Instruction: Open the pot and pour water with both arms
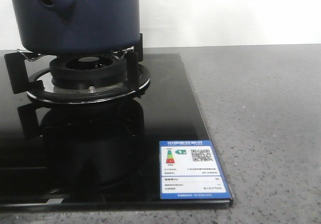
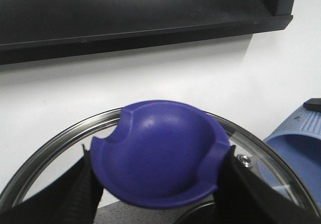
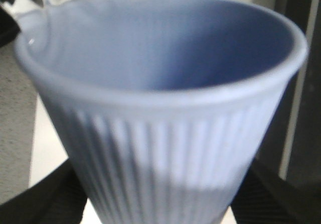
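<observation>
Left end effector (image 2: 158, 184) is clamped on the purple knob (image 2: 158, 153) of a glass lid (image 2: 60, 143), one black finger (image 2: 83, 184) pressing each side of the knob. The lid's metal rim curves around behind the knob, held up against a white wall (image 2: 165, 78), with a dark shelf or hood (image 2: 125, 13) above it. Just beside this end effector, at the lid's edge, part of the light blue ribbed cup (image 2: 296, 148) shows.

The pot (image 1: 75, 13) sits on the burner grate (image 1: 133, 58) of a black glass hob (image 1: 100, 148), at the far left of the front view; its top is cut off there, so I cannot tell from that view whether it is uncovered. Its side socket with a hole (image 1: 48, 1) faces the camera. Neither end effector appears in the front view. A blue energy label (image 1: 193, 170) is stuck on the hob's near right corner. Grey speckled counter (image 1: 261, 123) lies right of the hob.

Right end effector (image 3: 160, 204) is closed on the cup (image 3: 160, 108), dark fingers (image 3: 50, 199) at both lower flanks, cup upright with its mouth open toward the camera. Inside looks blurred; cannot tell its contents.
</observation>
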Robot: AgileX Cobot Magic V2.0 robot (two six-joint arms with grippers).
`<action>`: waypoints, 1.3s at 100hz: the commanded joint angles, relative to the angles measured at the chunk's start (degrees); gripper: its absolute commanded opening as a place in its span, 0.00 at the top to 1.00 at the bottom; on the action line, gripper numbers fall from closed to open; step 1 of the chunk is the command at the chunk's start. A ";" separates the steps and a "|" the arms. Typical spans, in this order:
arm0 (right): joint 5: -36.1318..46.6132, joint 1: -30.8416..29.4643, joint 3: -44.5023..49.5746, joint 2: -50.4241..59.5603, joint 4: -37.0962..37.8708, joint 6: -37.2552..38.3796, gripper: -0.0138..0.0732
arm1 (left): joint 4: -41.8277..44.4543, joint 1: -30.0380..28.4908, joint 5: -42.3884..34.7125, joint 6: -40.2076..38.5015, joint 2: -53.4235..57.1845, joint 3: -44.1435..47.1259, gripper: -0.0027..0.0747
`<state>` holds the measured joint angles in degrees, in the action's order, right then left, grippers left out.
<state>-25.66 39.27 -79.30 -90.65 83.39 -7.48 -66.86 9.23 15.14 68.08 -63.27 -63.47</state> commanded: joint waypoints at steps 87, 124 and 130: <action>2.04 1.18 -2.22 2.48 17.34 -0.07 0.48 | -1.88 -0.22 -2.46 -0.33 1.56 -2.35 0.57; 0.17 1.18 -2.22 2.48 16.70 3.68 0.48 | -1.88 -0.22 -2.46 -0.33 1.56 -2.35 0.57; -0.72 1.18 -2.22 2.48 16.70 7.83 0.48 | -1.88 -0.22 -2.46 -0.33 1.56 -2.35 0.57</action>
<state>-23.25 40.18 -79.30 -90.65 98.52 -4.70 -66.86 9.23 15.14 68.08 -63.27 -63.47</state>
